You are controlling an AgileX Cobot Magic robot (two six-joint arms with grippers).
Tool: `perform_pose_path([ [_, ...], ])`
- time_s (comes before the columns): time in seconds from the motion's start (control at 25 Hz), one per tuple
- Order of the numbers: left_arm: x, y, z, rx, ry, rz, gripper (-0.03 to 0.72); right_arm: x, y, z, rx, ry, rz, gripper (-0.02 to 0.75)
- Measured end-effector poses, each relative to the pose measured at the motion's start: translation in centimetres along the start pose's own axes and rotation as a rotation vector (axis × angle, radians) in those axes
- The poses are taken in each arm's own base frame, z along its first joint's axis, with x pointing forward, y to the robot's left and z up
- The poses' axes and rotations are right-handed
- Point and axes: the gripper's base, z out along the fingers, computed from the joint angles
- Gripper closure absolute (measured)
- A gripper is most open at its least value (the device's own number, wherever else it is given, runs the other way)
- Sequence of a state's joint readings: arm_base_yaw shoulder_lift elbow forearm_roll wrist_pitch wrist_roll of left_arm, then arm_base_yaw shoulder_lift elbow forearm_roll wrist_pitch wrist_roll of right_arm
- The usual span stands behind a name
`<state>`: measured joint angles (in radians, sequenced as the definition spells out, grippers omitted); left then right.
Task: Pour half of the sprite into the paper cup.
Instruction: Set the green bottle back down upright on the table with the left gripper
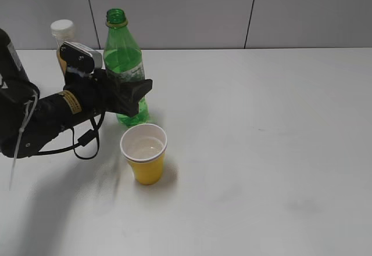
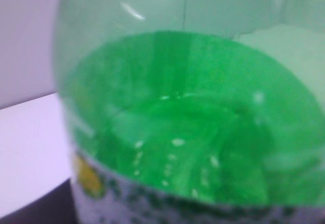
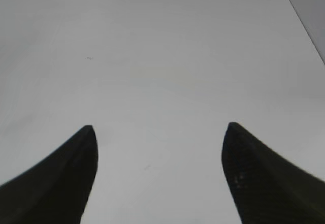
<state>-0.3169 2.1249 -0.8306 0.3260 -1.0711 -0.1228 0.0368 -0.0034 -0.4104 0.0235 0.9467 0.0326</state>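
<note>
Our left gripper is pinching the sprite around its label, so the bottle stands upright on the table. The paper cup waits just in front of the sprite, ready for pouring. Our right gripper hangs spread apart, holding nothing.

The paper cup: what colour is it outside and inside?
Yellow outside, white inside and rim on the paper cup; clearest in the exterior view.

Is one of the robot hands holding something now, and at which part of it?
The left hand grips the sprite around its labelled middle; the bottle stands upright. The right hand is open, holding nothing.
</note>
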Motion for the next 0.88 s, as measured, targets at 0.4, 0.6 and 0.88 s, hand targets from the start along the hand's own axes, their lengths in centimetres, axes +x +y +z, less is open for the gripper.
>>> perform_pose_path([
  [0.4,-0.8,0.0,0.0,-0.003,-0.019,0.004,0.009,0.0,0.0,0.0,0.000,0.000,0.000,0.164],
  [0.6,-1.9,0.0,-0.5,-0.008,-0.016,0.014,-0.005,0.0,0.0,0.0,0.000,0.000,0.000,0.164],
  [0.88,-2.3,-0.3,-2.9,-0.017,0.007,0.007,-0.004,0.0,0.0,0.0,0.000,0.000,0.000,0.164],
])
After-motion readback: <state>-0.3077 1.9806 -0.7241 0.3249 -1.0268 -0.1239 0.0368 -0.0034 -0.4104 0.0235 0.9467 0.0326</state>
